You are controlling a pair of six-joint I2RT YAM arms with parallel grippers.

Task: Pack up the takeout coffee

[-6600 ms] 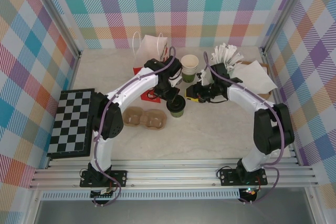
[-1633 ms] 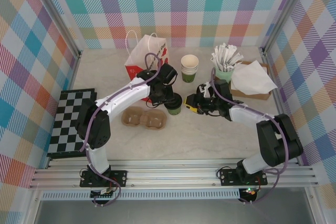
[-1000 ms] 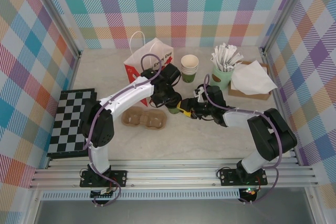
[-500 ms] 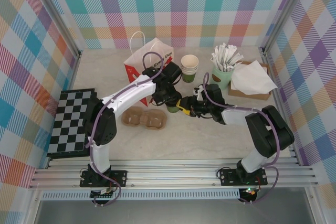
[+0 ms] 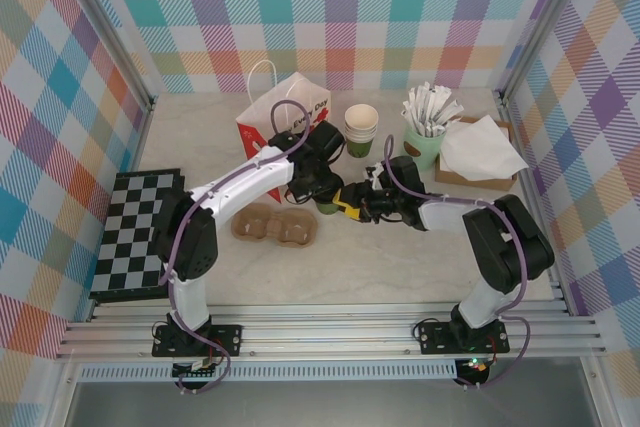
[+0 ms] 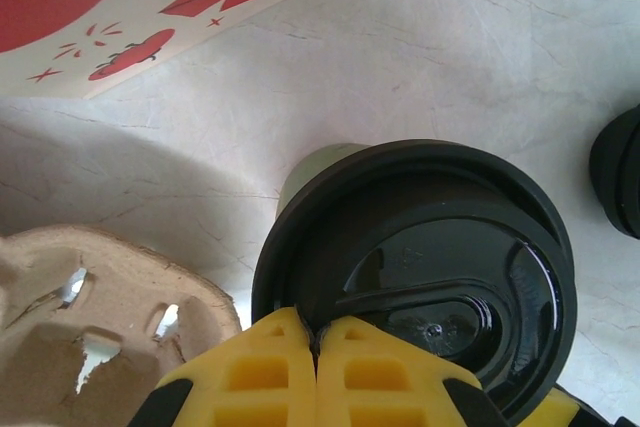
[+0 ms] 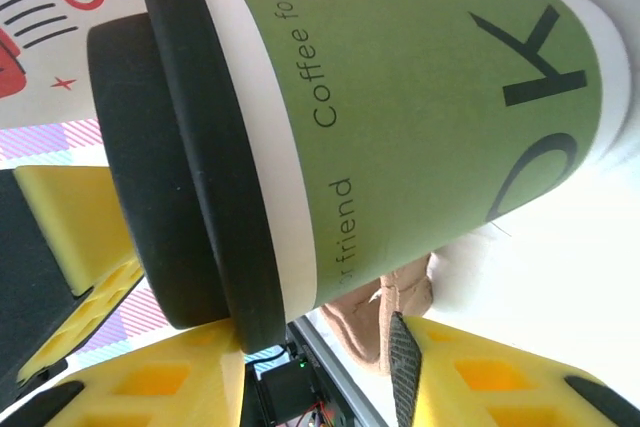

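Note:
The takeout coffee (image 5: pixel 327 209) stands upright on the table right of the cardboard carrier, its black lid (image 6: pixel 430 247) large in the left wrist view. My left gripper (image 5: pixel 322 193) hangs over it, shut, fingertips (image 6: pixel 290 342) touching the lid's near rim; I cannot tell whether they pinch it. My right gripper (image 5: pixel 347 204) reaches in from the right at cup height. It (image 7: pixel 316 327) is open, one finger (image 7: pixel 150 387) against the lid's edge and the padded one (image 7: pixel 400 367) just off the green wall (image 7: pixel 420 127).
A white paper bag (image 5: pixel 285 112) with red prints leans behind the cup. The two-cup carrier (image 5: pixel 275 225) lies to its left. A stack of lidless cups (image 5: pixel 361 127), a mint pot of sachets (image 5: pixel 425 142) and napkins (image 5: pixel 480 152) stand behind. A chessboard (image 5: pixel 135 232) lies far left.
Over the last second my right gripper slid left until its fingers reached the cup's side. The left gripper stayed shut at the lid. Earlier, the bag came forward and tilted.

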